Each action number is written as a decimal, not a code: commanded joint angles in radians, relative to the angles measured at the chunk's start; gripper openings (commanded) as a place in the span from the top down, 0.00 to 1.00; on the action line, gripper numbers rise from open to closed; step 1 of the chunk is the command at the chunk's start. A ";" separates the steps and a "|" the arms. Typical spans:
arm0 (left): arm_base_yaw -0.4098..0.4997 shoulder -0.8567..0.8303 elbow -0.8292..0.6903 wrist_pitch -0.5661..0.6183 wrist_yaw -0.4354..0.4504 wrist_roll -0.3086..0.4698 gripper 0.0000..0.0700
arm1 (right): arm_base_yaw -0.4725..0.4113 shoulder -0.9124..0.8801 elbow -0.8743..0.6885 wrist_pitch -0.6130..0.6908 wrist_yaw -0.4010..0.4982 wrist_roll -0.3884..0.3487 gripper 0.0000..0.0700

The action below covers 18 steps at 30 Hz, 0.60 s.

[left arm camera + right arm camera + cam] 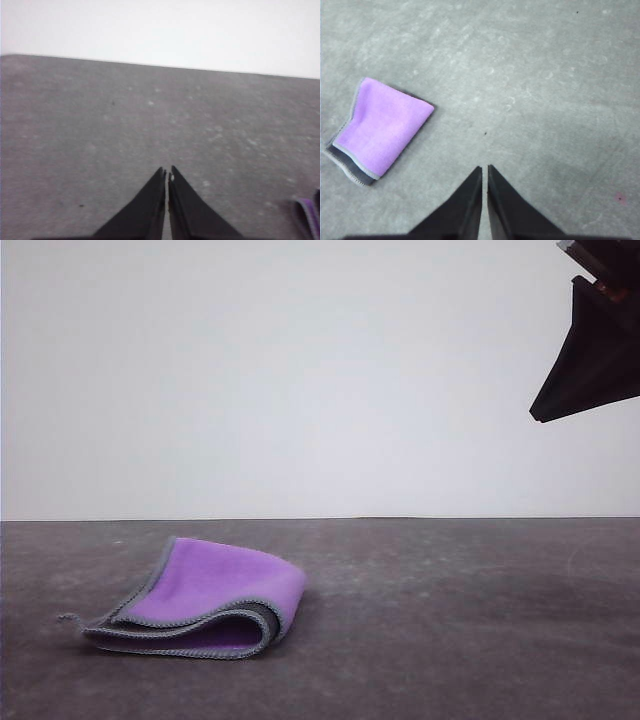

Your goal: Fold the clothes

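Note:
The clothes (210, 595) are one small cloth lying folded on the grey table, purple face up, with grey stitched edging and layered edges toward the front left. From high above, the right wrist view shows the same cloth (382, 127) as a folded purple rectangle. A corner of its edging (308, 212) peeks into the left wrist view. My right gripper (484, 169) hangs well above the table, fingers together, holding nothing; one black finger (590, 350) shows at the front view's top right. My left gripper (167, 172) hangs well above the table too, shut and empty, beside the cloth.
The grey table (450, 620) stretches bare to the right of the cloth and ends at a far edge against a plain white wall (300, 370).

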 commanded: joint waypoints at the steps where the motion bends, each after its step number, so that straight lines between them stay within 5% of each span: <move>1: 0.002 -0.001 -0.020 0.000 -0.005 0.046 1.00 | 0.002 0.007 0.005 0.013 0.000 0.003 0.98; 18: 0.002 0.001 -0.020 -0.001 -0.005 0.055 1.00 | 0.001 0.007 0.005 0.058 0.000 0.003 0.98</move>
